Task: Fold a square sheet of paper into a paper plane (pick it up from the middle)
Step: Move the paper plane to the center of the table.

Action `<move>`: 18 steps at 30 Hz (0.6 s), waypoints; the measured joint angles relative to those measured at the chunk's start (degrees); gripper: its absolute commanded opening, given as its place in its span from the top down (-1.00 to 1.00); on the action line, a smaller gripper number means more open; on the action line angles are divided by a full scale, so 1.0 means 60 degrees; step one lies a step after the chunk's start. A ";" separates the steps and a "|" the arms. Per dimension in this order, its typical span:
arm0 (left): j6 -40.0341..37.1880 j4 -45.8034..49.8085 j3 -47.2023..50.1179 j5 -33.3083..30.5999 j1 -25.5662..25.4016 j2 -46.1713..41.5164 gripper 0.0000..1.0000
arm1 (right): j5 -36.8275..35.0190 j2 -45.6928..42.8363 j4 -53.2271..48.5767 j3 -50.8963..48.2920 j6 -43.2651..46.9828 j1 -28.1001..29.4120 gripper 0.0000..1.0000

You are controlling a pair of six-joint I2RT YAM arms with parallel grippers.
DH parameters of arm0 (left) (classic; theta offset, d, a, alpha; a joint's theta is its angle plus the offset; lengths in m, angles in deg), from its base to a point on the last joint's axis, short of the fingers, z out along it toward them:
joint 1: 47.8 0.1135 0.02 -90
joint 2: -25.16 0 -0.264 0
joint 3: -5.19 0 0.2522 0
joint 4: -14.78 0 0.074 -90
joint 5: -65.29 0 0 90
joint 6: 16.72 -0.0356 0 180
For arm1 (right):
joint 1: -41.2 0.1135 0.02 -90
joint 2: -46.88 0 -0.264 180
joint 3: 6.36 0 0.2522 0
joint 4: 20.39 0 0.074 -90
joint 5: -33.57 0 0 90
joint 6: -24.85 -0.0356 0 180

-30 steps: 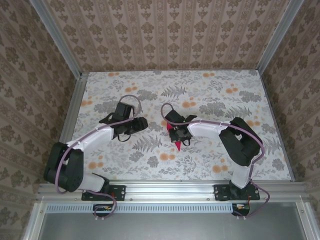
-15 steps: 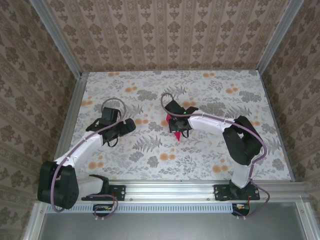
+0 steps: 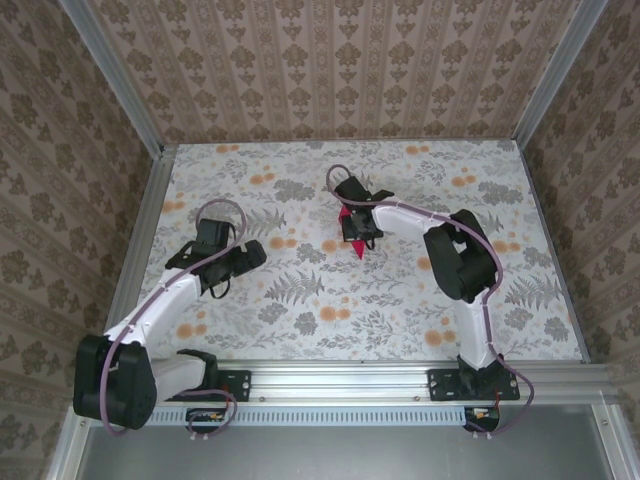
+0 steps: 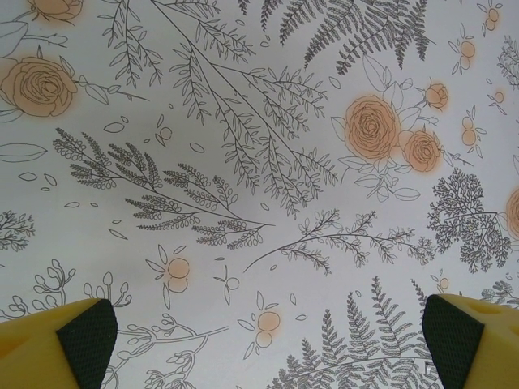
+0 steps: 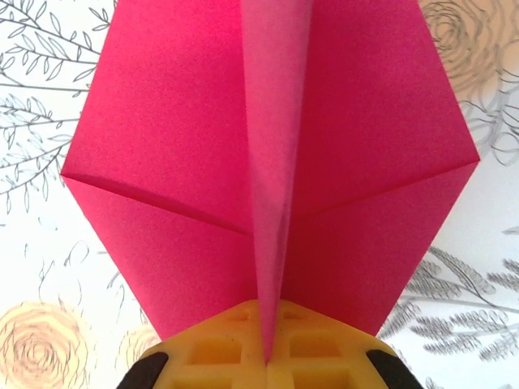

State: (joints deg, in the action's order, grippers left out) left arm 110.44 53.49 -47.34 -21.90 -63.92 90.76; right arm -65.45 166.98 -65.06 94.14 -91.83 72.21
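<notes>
While the right gripper (image 5: 266, 361) was clamped on the magenta paper plane (image 5: 268, 162) (nipped along its centre crease), just far of centre, left gripper (image 4: 272, 344) near left, jaws wide apart, above floral tabletop (image 4: 243, 162).

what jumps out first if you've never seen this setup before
The bright magenta paper plane grabs the eye: its centre fold is pinched in the shut right tool, near the middle of the pale floral table. Off to the left, the left tool hangs wide open over bare flower print, holding nothing.
</notes>
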 measured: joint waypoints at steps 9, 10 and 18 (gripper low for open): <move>-0.0069 -0.0004 0.0000 0.0058 0.0025 0.0098 -1.00 | 0.0073 0.0532 -0.0244 0.0576 0.0175 -0.0007 0.68; -0.0069 -0.0007 0.0000 0.0066 0.0025 0.0149 -1.00 | 0.0073 0.0576 -0.0262 0.0612 0.0178 -0.0007 0.68; -0.0073 0.0000 0.0000 0.0062 0.0025 0.0251 -1.00 | 0.0076 0.0637 -0.0357 0.0739 0.0175 -0.0007 0.62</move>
State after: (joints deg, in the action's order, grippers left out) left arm 110.01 53.49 -47.34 -21.53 -63.77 92.27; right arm -64.99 170.80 -67.21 98.57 -90.78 72.16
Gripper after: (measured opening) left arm 0.999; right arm 0.177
